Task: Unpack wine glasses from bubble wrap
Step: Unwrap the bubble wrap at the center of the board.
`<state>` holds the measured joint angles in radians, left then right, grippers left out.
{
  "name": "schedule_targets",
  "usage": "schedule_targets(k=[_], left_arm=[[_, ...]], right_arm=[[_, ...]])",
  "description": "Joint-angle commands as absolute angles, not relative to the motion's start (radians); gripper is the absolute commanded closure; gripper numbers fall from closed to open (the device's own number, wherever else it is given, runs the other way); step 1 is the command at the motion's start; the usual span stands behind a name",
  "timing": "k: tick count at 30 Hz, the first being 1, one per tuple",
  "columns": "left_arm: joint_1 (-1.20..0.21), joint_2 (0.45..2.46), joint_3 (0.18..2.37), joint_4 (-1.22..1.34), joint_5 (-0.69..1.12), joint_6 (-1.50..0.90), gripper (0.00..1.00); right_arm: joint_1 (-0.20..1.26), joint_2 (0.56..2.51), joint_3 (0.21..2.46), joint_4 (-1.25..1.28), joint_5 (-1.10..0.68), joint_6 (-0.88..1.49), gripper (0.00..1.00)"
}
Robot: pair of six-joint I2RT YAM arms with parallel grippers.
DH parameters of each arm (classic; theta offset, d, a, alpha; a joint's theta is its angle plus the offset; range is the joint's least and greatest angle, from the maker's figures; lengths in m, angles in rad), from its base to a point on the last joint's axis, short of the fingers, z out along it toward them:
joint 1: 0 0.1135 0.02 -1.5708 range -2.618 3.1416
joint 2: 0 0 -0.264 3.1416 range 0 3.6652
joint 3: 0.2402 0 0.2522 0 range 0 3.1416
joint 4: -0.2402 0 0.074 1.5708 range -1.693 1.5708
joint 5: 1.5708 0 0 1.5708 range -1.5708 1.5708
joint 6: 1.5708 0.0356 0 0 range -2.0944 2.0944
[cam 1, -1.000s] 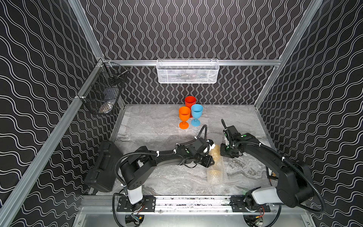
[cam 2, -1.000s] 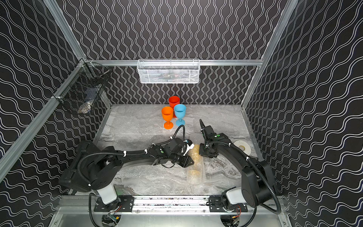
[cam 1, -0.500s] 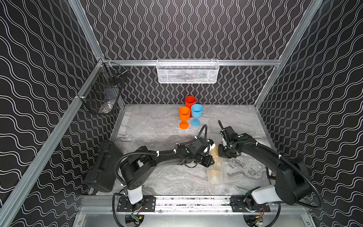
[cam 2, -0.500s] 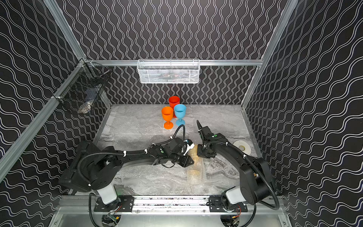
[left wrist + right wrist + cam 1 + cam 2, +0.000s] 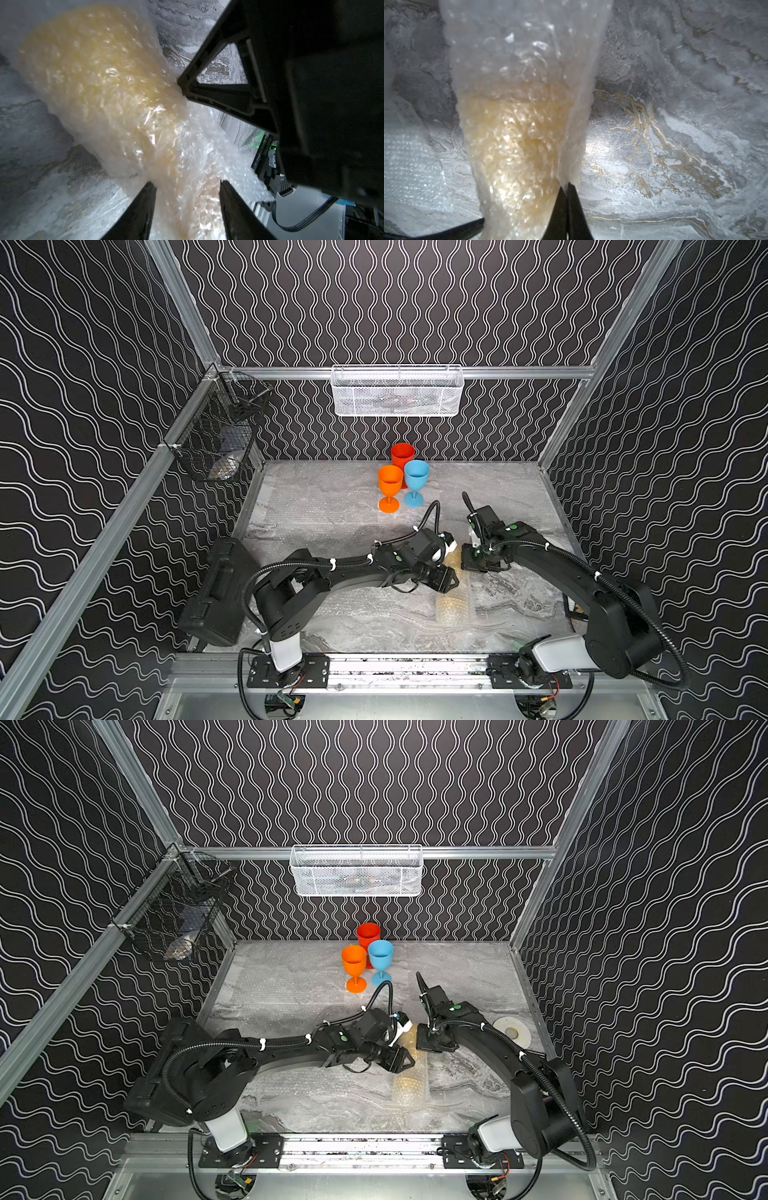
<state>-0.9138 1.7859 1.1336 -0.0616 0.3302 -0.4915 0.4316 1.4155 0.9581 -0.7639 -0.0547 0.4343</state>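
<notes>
A yellow wine glass in a tube of bubble wrap (image 5: pixel 451 605) (image 5: pixel 409 1085) lies on the marbled table between both arms. My left gripper (image 5: pixel 187 184) (image 5: pixel 449 577) is open, its jaws standing apart on either side of the wrapped narrow part (image 5: pixel 182 158). My right gripper (image 5: pixel 566 184) (image 5: pixel 473 562) is shut on an edge of the bubble wrap (image 5: pixel 571 145) at the tube's far end. Red (image 5: pixel 402 454), orange (image 5: pixel 390 481) and light blue (image 5: pixel 416 475) wine glasses stand unwrapped and upright at the back in both top views.
Flat bubble wrap sheets (image 5: pixel 324 506) cover parts of the table. A black case (image 5: pixel 216 597) leans at the left edge. A white tape roll (image 5: pixel 512 1031) lies behind the right arm. A white wire basket (image 5: pixel 397 391) and a black one (image 5: pixel 220 439) hang on the walls.
My left gripper's jaws have spread apart around the wrapped glass. The right gripper has closed on the wrap's edge and shifted slightly toward the parcel.
</notes>
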Motion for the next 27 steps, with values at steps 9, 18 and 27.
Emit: schedule_targets(k=[9,18,27], left_arm=[[-0.893,1.857,1.214,-0.116,0.272,-0.46,0.41],[-0.864,1.887,1.262,-0.149,0.234,-0.449,0.41],[-0.864,1.886,1.29,-0.184,0.161,-0.418,0.34]], right_arm=[[0.442,1.397,0.944,-0.73,-0.108,0.459,1.0],[0.441,1.393,0.931,-0.723,-0.112,0.459,1.0],[0.442,1.401,0.934,-0.726,-0.11,0.451,1.0]])
